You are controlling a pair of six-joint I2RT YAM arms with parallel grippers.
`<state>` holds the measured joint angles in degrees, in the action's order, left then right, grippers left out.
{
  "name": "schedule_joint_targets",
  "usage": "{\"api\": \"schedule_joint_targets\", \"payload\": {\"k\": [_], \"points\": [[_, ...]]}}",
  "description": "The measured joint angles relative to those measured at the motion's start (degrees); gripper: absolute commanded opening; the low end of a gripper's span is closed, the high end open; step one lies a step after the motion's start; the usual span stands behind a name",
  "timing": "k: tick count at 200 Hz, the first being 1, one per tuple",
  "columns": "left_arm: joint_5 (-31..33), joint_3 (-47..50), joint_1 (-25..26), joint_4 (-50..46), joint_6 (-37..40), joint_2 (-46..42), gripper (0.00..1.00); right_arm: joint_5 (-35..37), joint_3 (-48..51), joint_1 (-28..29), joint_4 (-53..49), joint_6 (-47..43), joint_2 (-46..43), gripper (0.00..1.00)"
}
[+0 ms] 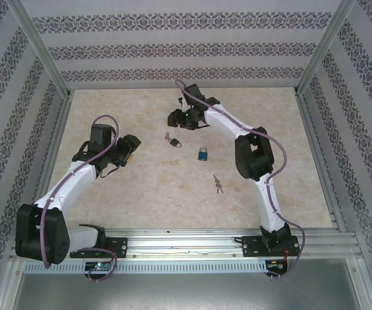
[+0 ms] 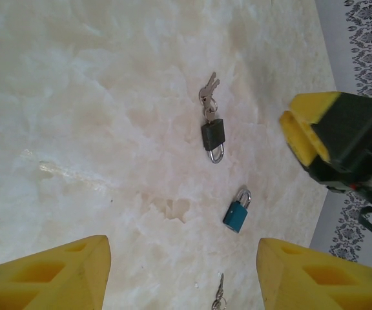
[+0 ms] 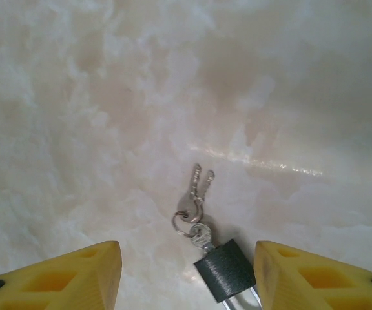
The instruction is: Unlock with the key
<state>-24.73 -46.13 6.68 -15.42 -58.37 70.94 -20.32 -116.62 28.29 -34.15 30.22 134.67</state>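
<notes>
At table [image 1: 108, 206] centre | black padlock [image 3: 225, 276], walls [image 1: 173, 48] far | right end effector [image 3: 187, 253] spread above

I work in a lab test cell: patterned wallpaper panels [image 1: 186, 48] and aluminium posts [image 1: 39, 46] stand around my marble-look table [image 1: 141, 194].

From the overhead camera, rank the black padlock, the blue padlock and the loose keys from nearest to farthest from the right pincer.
1. Black padlock, just below the right pincer in the image.
2. Blue padlock, farther right, mid-table.
3. Loose keys, closest to the arm bases.
</notes>
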Motion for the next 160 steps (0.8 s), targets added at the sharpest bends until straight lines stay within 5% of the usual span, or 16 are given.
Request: {"api": "schedule_joint_targets", "payload": {"k": [53, 160], "points": [[0.17, 0.0, -0.02, -0.79, 0.15, -1.2, 0.61, -1.95, -2.8, 1.14, -1.25, 0.59, 7.06, 0.56], [0.17, -0.02, -0.02, -0.74, 0.39, 0.96, 0.61, -13.2, 1.55, 4.83, -1.53, -4.2, 5.33, 0.53]]}}
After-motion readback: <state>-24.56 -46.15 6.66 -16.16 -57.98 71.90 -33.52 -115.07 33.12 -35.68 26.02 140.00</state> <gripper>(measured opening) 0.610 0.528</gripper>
